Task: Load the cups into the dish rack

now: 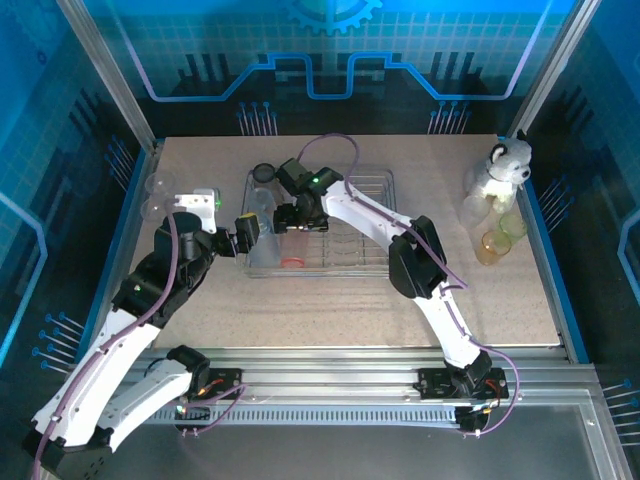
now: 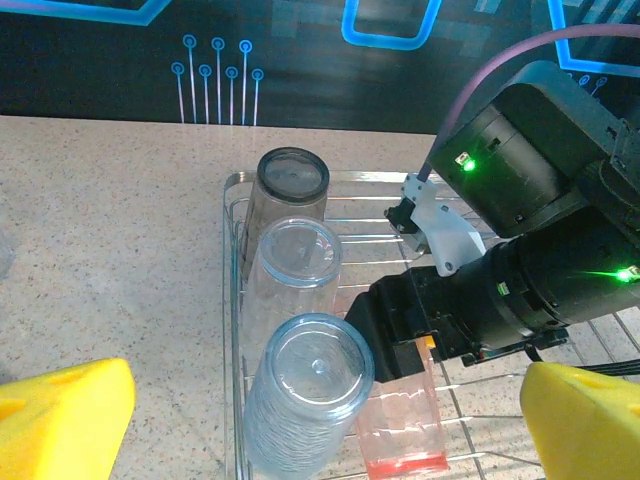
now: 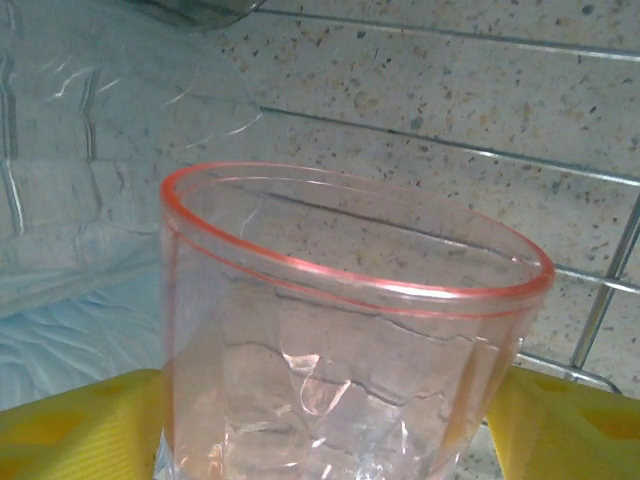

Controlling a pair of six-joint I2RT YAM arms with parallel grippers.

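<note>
right jaws astride pink cup (image 3: 350, 330) in dish rack (image 1: 365, 250), grip unclear; left jaws wide apart above three racked cups (image 2: 295, 255)

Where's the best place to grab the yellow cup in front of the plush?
Take the yellow cup by its upper wall, approaching from the near, table-centre side. It appears to stand upright, and the green cup, a clear cup and the plush crowd its far side.

Dish rack (image 1: 365, 250) mid-table, right gripper (image 1: 297, 225) over pink-red cup (image 1: 292, 258) (inside rack), plush animal (image 1: 505, 165) far right
</note>
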